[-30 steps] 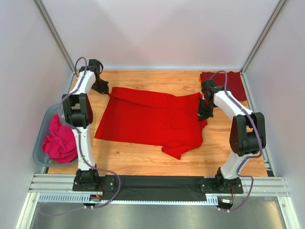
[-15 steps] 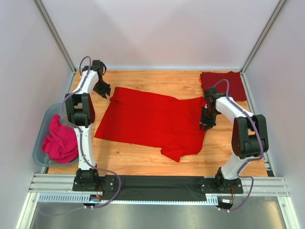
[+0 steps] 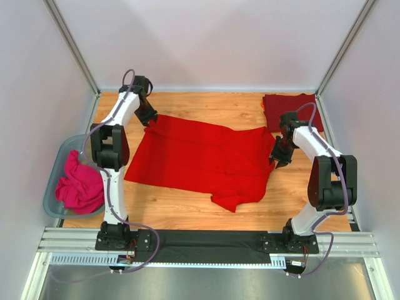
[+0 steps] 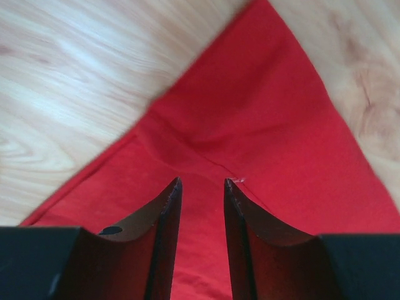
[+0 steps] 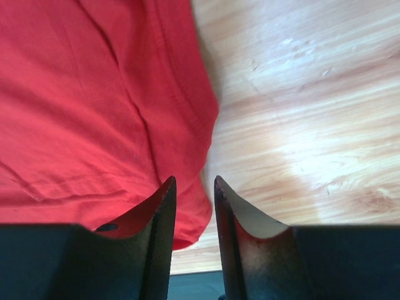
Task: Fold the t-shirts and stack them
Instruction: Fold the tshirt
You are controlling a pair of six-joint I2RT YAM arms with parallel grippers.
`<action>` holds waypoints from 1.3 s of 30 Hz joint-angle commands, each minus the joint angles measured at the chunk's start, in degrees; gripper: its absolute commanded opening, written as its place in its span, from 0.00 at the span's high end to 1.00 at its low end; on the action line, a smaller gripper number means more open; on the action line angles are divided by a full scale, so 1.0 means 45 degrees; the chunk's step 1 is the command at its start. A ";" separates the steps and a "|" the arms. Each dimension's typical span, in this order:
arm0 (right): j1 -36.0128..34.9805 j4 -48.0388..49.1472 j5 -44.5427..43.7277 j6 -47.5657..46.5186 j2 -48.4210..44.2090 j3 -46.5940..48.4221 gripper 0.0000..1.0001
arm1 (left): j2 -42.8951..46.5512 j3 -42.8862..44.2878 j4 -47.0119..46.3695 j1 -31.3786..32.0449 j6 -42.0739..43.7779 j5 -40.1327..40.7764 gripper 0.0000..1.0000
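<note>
A bright red t-shirt (image 3: pixel 200 159) lies spread on the wooden table, one part folded over at its near right. A darker maroon t-shirt (image 3: pixel 294 107) lies folded at the back right corner. My left gripper (image 3: pixel 149 116) is open and empty over the red shirt's back left corner (image 4: pixel 262 131). My right gripper (image 3: pixel 279 157) is open and empty over the shirt's right edge (image 5: pixel 187 112), with cloth under one finger and bare wood under the other.
A clear plastic bin (image 3: pixel 55 181) at the left edge holds a crumpled pink cloth (image 3: pixel 78 184). White walls enclose the table on three sides. A metal rail (image 3: pixel 206 240) runs along the near edge.
My left gripper has moved right onto the shirt's back left corner. My right gripper has let go of the shirt's right edge and moved right and nearer; that edge now lies flat.
</note>
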State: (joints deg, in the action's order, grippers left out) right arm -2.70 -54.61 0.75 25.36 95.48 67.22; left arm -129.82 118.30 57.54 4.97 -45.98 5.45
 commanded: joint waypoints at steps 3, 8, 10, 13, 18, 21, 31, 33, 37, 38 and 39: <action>0.0850 0.1875 0.0923 -0.0283 0.0577 0.0782 0.65 | -0.0112 -0.0801 -0.1516 0.0145 0.0900 -0.1660 0.59; 0.1166 0.3344 0.2057 -0.0480 0.1964 0.1915 0.60 | -0.1481 0.0311 -0.0815 0.0048 0.0803 -0.1292 0.59; 0.1166 0.3989 0.2701 -0.0441 0.2315 0.2558 0.60 | -0.1912 0.0488 -0.0522 -0.0186 0.0608 -0.1231 0.59; 0.1147 0.4848 0.3541 -0.0383 0.2921 0.3166 0.60 | -0.2225 0.0430 -0.0112 -0.0655 0.0179 -0.0861 0.59; 0.1030 0.5183 0.4342 -0.0870 0.4616 0.4864 0.60 | -0.2304 0.0527 0.0065 -0.0988 0.0275 -0.0528 0.59; 0.0854 0.5435 0.5005 -0.1105 0.5399 0.5588 0.59 | -0.2303 0.0741 0.0123 -0.0988 0.0432 -0.0509 0.58; 0.0053 0.5574 0.5009 -0.1008 0.7470 0.7678 0.62 | -0.2342 0.1308 0.0436 -0.1007 0.0452 0.0115 0.57; 0.0053 0.5417 0.4639 -0.1046 0.7843 0.8009 0.70 | -0.2342 0.1309 0.0475 -0.1007 0.0412 0.0155 0.57; 0.0072 0.5339 0.4461 -0.1456 0.8585 0.9198 0.87 | -0.2382 0.1503 0.0748 -0.1007 0.0296 0.0564 0.57; 0.0053 0.5319 0.4442 -0.1476 0.8876 0.9435 0.89 | -0.2420 0.1581 0.0904 -0.1297 0.0256 0.0643 0.57; 0.0072 0.5319 0.4345 -0.1496 0.9073 0.9708 0.93 | -0.2421 0.1756 0.1021 -0.1300 0.0179 0.0779 0.57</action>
State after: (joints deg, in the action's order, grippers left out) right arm -2.79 -31.83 22.02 20.18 134.10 106.13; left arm -139.44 123.48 59.57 0.69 -44.82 4.99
